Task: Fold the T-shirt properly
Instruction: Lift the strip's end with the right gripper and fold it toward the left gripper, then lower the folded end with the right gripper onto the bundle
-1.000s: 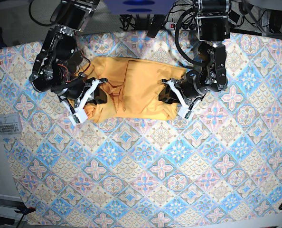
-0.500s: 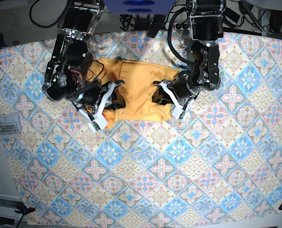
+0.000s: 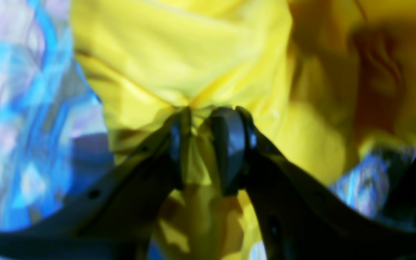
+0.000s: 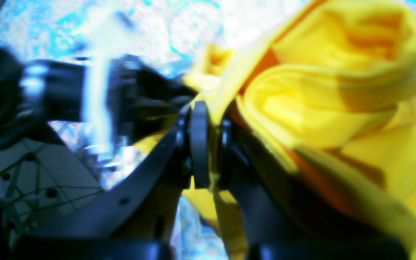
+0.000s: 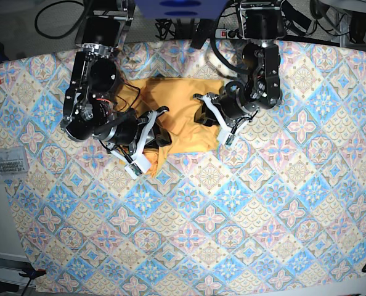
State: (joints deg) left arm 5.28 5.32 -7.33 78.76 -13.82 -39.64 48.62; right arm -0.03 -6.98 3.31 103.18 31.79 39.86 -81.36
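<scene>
T-shirt (image 5: 180,114) sits at the far-centre of the table, partly folded into a broad, fairly flat yellow-orange panel on the patterned cloth (image 5: 232,209), w/ both arms pinching it from opposite sides.

Left gripper (image 3: 200,122) (on the right in the base view): jaws closed on a gathered wad of fabric, several layers puckered between the pads, so they stand a bit apart. Right gripper (image 4: 208,141) (on the left in the base view): jaws nearly together, clamped on a thin edge of shirt, w/ a thick rolled fold hanging off beside it.

Handling, as judged: light, limp, no stiffness at all. It drapes, sags and creases wherever it isn't supported, and layers slide over each other easily. Not fragile, but a pinch on one layer can slip out or drag only that layer, leaving the ones beneath behind. Friction vs the cloth below prob. enough to snag and ruck a dragged edge.

Where to hold: at hems or corners, through all layers of a fold, both sides level, so the span between grips stays taut. The wadded mid-fabric hold on the left side looks poor for a neat crease; an edge grip would serve better. Neckline and tag not discernible here.
</scene>
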